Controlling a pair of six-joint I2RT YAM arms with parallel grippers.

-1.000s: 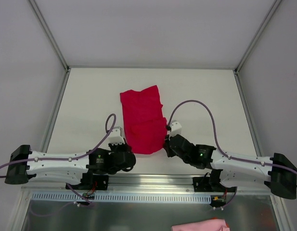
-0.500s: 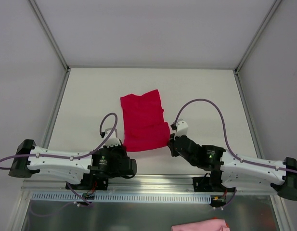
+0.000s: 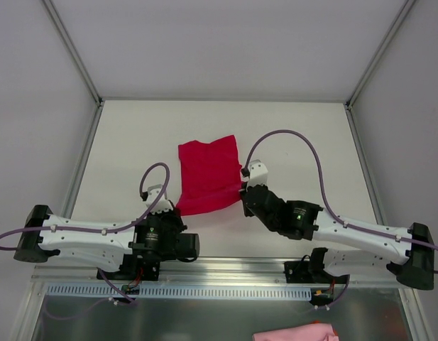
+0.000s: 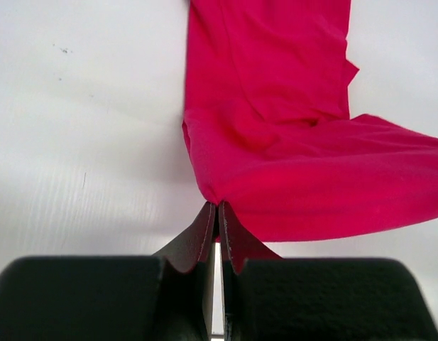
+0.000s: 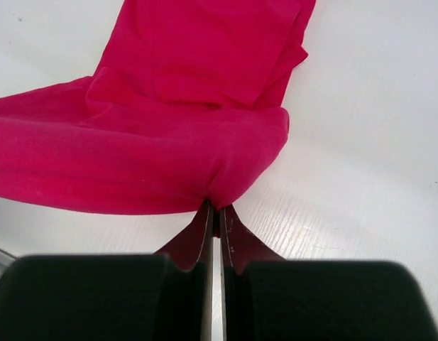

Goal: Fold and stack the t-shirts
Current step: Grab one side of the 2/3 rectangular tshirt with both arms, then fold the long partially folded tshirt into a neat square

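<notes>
Here, a crimson-red t-shirt (image 3: pixel 208 170) is gripped at its near edge's two corners by the clenched left gripper (image 4: pixel 217 212) and right gripper (image 5: pixel 216 212); its far part is spread flat on the white table (image 3: pixel 133 145).

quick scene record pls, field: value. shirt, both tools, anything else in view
item: crimson-red soft cloth t-shirt, one, broad, roughly rectangular shape
surface: white table
left tool: shut on the shirt's near left corner
right tool: shut on the shirt's near right corner
shirt pose: near edge lifted between the two tools, far part lying on the table
other: pink cloth beyond the table's near edge, partly cut off by the frame
</notes>
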